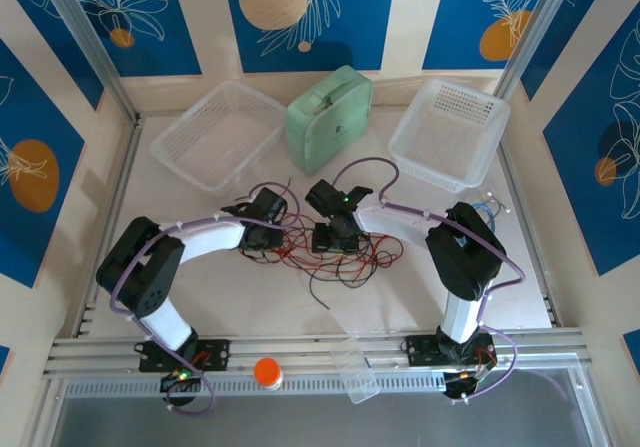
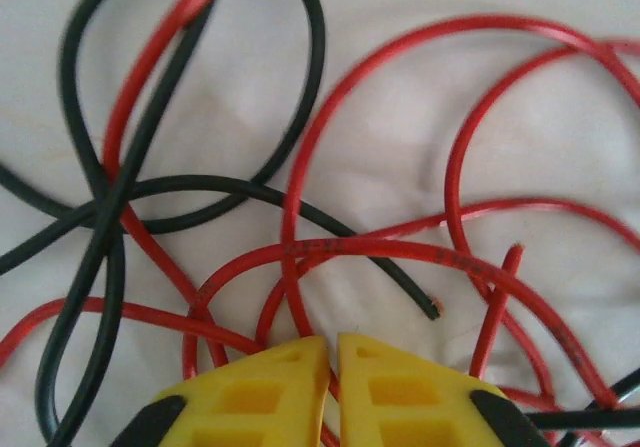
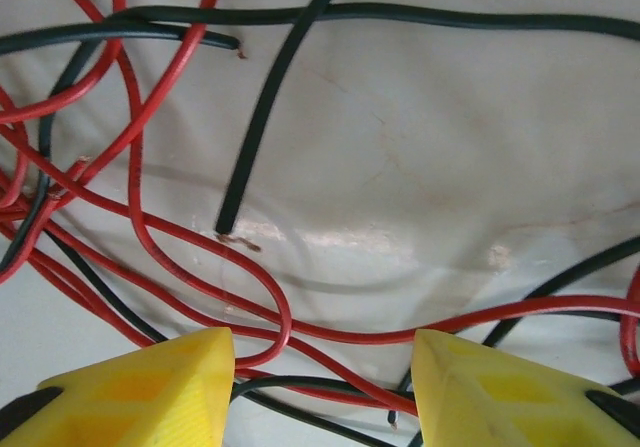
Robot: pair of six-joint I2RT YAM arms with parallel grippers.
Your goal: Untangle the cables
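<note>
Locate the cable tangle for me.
Top view: the cables lie mid-table in a red-and-black heap between the left claw and right claw, on the near side of the mint-green case.

Cream walls w/ blue leaf-print panels, orange circles. Alu frame posts at corners. White tabletop, alu rails along near edge. Even light.

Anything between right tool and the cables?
Nothing visible. The right tool is open right over the cables, red and black strands running between its fingers on the table.
</note>
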